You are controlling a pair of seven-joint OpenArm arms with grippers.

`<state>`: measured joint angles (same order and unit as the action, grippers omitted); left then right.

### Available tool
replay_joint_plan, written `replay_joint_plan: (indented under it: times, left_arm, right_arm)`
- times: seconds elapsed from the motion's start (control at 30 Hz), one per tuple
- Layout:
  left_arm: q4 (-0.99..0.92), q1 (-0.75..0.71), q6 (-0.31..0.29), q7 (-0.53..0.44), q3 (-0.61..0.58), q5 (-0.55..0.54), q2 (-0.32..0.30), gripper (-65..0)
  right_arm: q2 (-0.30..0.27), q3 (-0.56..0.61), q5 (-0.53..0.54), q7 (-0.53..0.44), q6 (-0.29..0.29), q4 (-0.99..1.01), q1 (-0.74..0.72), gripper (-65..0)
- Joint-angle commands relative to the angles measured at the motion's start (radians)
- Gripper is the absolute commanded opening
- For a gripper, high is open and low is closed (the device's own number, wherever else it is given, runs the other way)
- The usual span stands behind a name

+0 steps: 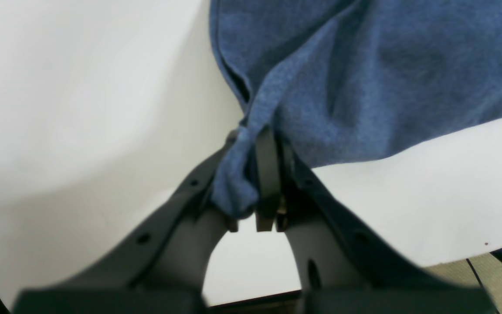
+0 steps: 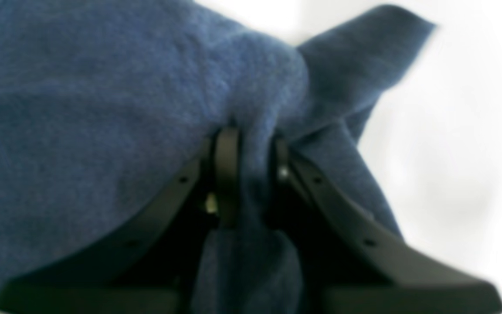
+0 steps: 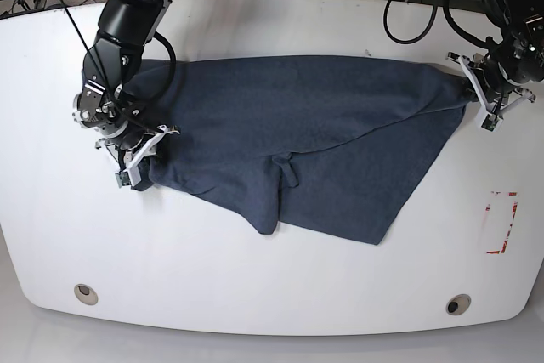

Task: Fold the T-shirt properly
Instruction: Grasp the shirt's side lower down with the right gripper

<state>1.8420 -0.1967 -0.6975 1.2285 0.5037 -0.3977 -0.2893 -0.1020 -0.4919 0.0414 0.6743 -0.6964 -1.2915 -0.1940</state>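
Heathered blue T-shirt [image 3: 314, 133] lies rumpled; left pincer [image 1: 257, 174] and right pincer [image 2: 251, 174] each pinch bunched cloth.

1. You see the T-shirt [image 3: 314, 138], dark slate-blue and heathered, spread across the middle of the base view.
2. It lies rumpled, with its lower edge sagging toward the frame's bottom centre.

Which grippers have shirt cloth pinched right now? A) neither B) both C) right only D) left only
B: the left gripper is shut on a bunched fold of the shirt, and the right gripper has cloth pinched between its fingers, so the shirt is held at both ends.
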Motion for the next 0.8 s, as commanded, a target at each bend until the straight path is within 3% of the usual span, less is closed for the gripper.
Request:
replay_joint_plan:
  times: [0.0,0.13,0.27,0.4,0.6,0.73,0.77]
  left_arm:
    - [0.015,0.010,-0.001,-0.016,-0.006,-0.007,-0.017,-65.0]
    - [0.015,0.010,-0.001,-0.016,-0.015,-0.007,-0.017,-65.0]
    - [0.015,0.010,-0.001,-0.016,-0.015,-0.007,-0.017,-65.0]
    - [0.015,0.010,-0.001,-0.016,-0.014,-0.007,-0.017,-65.0]
    - [0.015,0.010,-0.001,-0.016,-0.014,-0.007,-0.017,-65.0]
    - [0.015,0.010,-0.001,-0.016,-0.014,-0.007,-0.017,-65.0]
    - [0.015,0.009,-0.001,-0.016,-0.014,-0.007,-0.018,-65.0]
  right_arm:
    - [-0.011,0.000,0.013,-0.021,-0.002,-0.067,0.003,-55.5]
    - [-0.011,0.002,0.013,-0.021,-0.002,-0.081,0.008,-47.7]
    - [-0.011,-0.003,0.013,-0.021,-0.002,-0.078,0.009,-35.7]
    - [-0.009,-0.004,0.013,-0.024,-0.002,-0.078,0.011,-29.3]
    - [-0.011,-0.006,0.013,-0.024,-0.002,-0.078,0.011,-32.2]
    - [-0.012,-0.006,0.013,-0.024,-0.002,-0.078,0.011,-44.9]
    - [-0.012,-0.006,0.013,-0.026,-0.002,-0.081,0.011,-51.2]
